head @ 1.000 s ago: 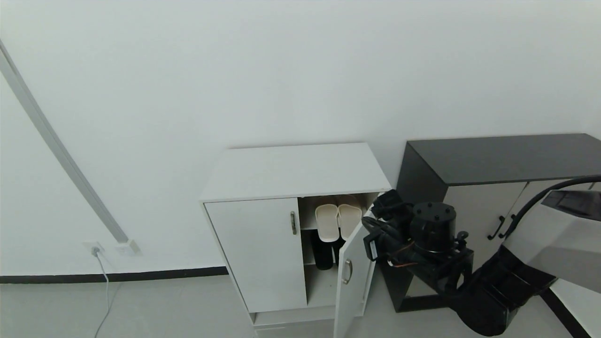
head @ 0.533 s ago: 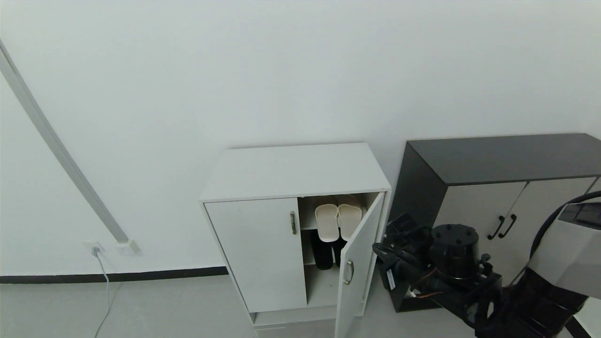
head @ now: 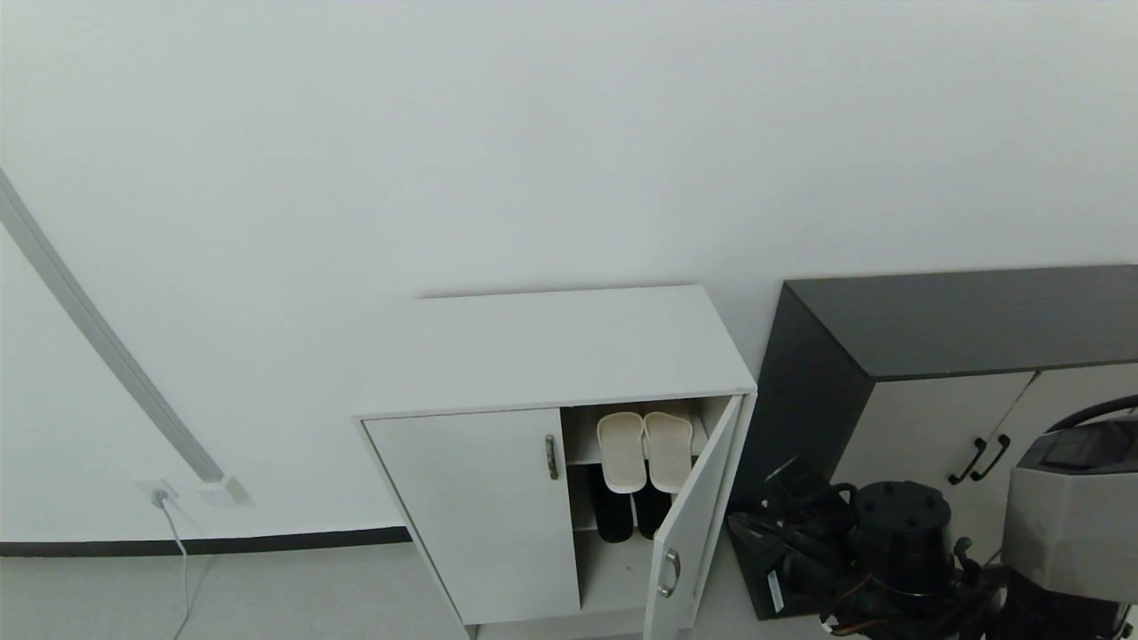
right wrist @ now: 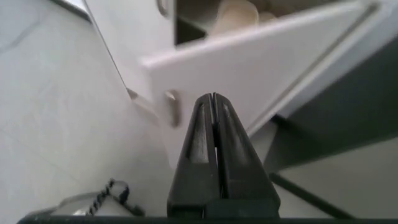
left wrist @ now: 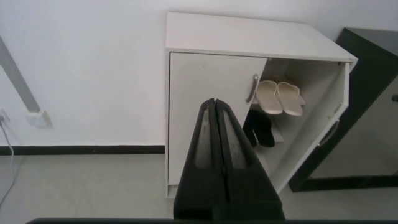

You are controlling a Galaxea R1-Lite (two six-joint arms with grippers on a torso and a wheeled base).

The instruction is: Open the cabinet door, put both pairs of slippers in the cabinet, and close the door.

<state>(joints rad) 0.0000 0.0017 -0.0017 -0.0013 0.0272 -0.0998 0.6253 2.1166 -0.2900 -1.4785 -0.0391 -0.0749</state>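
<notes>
The white cabinet (head: 560, 347) stands against the wall, its left door shut and its right door (head: 698, 507) swung partly open. Inside, a white pair of slippers (head: 645, 449) lies on the upper shelf and a black pair (head: 622, 516) stands below it. My right arm (head: 827, 551) hangs low beside the open door, on its outer side. My right gripper (right wrist: 213, 102) is shut on nothing, facing the door's face (right wrist: 249, 74) near its handle (right wrist: 171, 107). My left gripper (left wrist: 214, 106), also shut and holding nothing, sits back from the cabinet (left wrist: 249, 34), facing the shut door.
A dark cabinet (head: 960, 311) with pale doors stands close to the right of the white one. A wall socket with a cable (head: 160, 493) and a slanted grey conduit (head: 89, 329) are at the left. Bare grey floor lies in front.
My right arm has drawn down and to the right, away from the open door. The head camera has shifted, so the cabinet sits lower in view. The door stays partly open.
</notes>
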